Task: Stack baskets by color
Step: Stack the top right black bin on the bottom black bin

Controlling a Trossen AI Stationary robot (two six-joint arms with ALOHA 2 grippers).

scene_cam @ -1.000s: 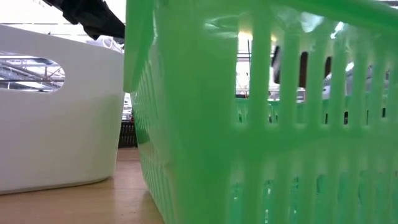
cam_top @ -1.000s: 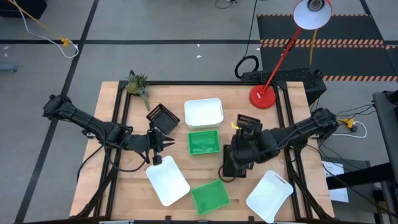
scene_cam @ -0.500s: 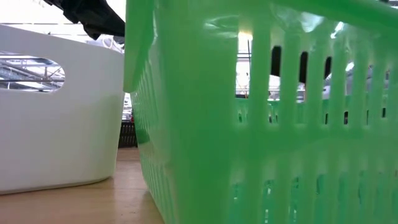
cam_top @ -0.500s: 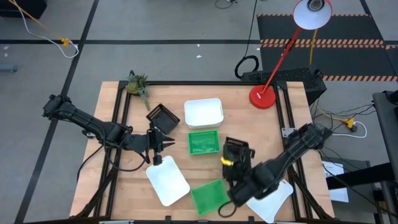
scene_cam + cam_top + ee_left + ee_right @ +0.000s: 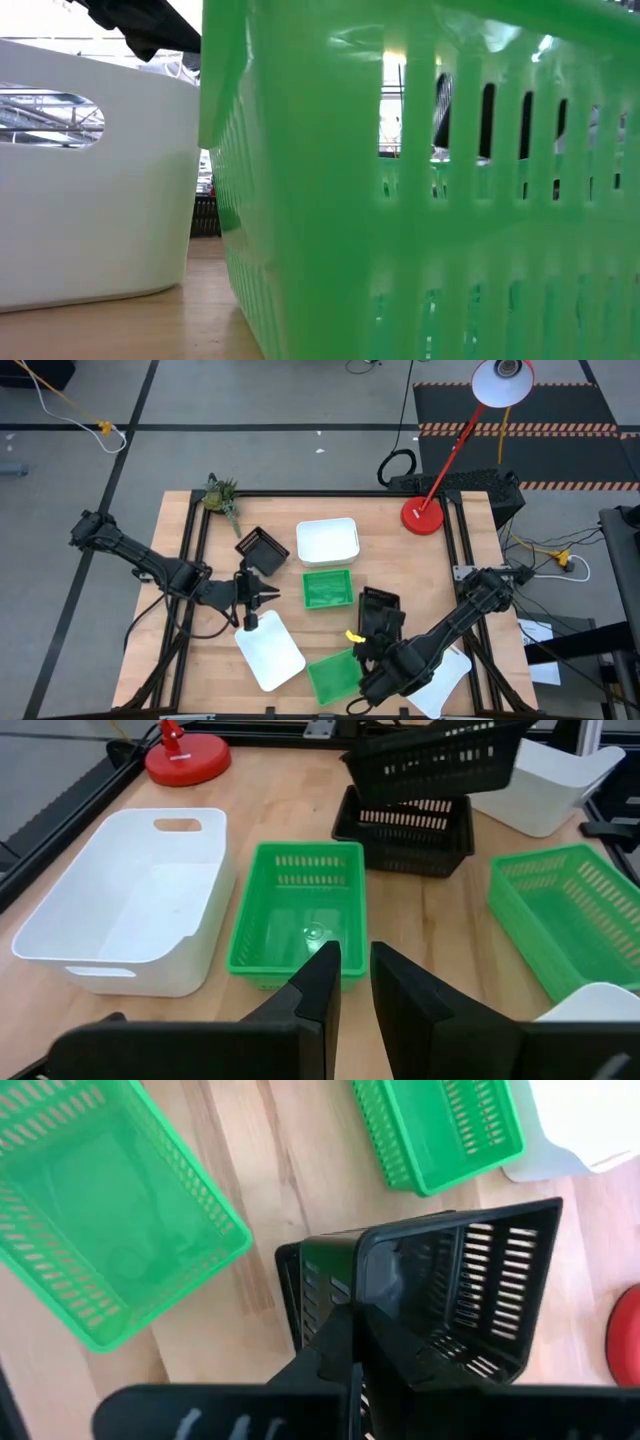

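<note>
- Left gripper: sits left of centre, just beside the near-left white basket. Fingers a narrow gap apart, nothing between them.
- Lone black basket: near the left gripper, standing by itself, not yet stacked. Set skew to the table edges.
- White: three seen, none stacked. The far one lies with its long axis across the table, the near-left one lies diagonal, and the right one is partly under the right arm.
- Green: the centre one and the near one are apart. Cannot tell whether the centre one is already a nested pair.
- Held black basket: right of centre, lifted and tilted over a second black basket, not yet seated in it. Opening faces up and aslant. Long axes of the two roughly agree.
- Right gripper: fingers pinched together on the held black basket's rim wall.
- Judgement: early stage. The first black pair is nearly nested; the third black, the whites and the greens remain.
</note>
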